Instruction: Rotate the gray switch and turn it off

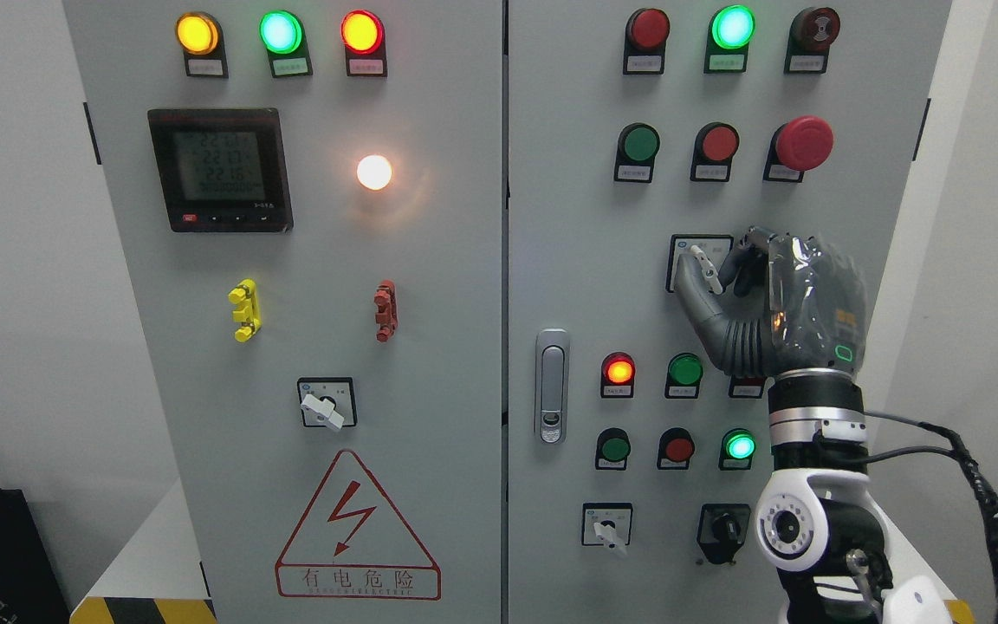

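The gray rotary switch [704,265] sits on a white label plate on the right cabinet door, its lever tilted with the top to the upper left. My right hand [712,267] reaches up from the lower right and closes around it. The thumb [695,296] presses the lever from the lower left, and the curled fingers [747,253] sit at its right side. The plate's lower part is hidden behind the hand. No left arm shows in the picture.
Lamps and push buttons surround the switch: a red mushroom stop button [803,142] above, a lit red lamp [618,371] and a green button [685,370] below. Lower down are a small gray switch [609,530] and a black one [724,528]. The door latch [552,386] is at left.
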{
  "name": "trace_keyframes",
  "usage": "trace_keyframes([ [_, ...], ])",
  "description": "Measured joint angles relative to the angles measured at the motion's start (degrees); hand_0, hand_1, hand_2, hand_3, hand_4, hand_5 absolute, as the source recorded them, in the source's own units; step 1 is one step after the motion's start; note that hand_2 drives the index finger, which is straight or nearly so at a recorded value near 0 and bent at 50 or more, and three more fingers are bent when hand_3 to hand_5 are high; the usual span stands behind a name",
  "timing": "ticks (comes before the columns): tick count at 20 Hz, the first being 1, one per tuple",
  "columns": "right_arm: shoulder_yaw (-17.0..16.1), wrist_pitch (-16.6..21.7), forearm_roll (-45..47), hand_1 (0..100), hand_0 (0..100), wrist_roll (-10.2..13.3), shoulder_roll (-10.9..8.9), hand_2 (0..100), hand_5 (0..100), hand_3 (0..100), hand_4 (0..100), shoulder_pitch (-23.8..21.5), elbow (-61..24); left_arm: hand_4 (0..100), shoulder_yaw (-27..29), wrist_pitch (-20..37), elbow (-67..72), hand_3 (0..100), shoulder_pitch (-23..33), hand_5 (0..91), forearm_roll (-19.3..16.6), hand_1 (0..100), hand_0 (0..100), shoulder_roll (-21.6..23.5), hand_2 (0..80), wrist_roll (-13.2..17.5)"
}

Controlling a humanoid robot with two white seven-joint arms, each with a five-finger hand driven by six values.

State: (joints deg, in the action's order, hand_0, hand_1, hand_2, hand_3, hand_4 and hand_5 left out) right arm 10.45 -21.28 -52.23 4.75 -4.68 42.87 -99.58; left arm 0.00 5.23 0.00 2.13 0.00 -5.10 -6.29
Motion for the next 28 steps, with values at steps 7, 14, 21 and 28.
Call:
trace_keyframes([
  [7,0.2,0.0,0.1,34,52,0.0,0.01,75,80,89,69,0.1,0.1,0,0.0,0.0,0.0,0,0.0,0.0,0.0,39,12,0.0,0.0,0.0],
  [14,0.3,0.0,0.1,33,54,0.0,0.02,75,81,90,69,0.1,0.1,0,0.0,0.0,0.0,0,0.0,0.0,0.0,39,12,0.0,0.0,0.0],
  [21,0.3,0.0,0.2,31,59,0.0,0.15,76,81,90,69,0.1,0.1,0,0.0,0.0,0.0,0,0.0,0.0,0.0,39,12,0.0,0.0,0.0],
  [28,0.4,0.1,0.2,31,53,0.0,0.28,76,81,90,69,0.1,-0.1,0,0.0,0.0,0.0,0,0.0,0.0,0.0,39,12,0.0,0.0,-0.2],
])
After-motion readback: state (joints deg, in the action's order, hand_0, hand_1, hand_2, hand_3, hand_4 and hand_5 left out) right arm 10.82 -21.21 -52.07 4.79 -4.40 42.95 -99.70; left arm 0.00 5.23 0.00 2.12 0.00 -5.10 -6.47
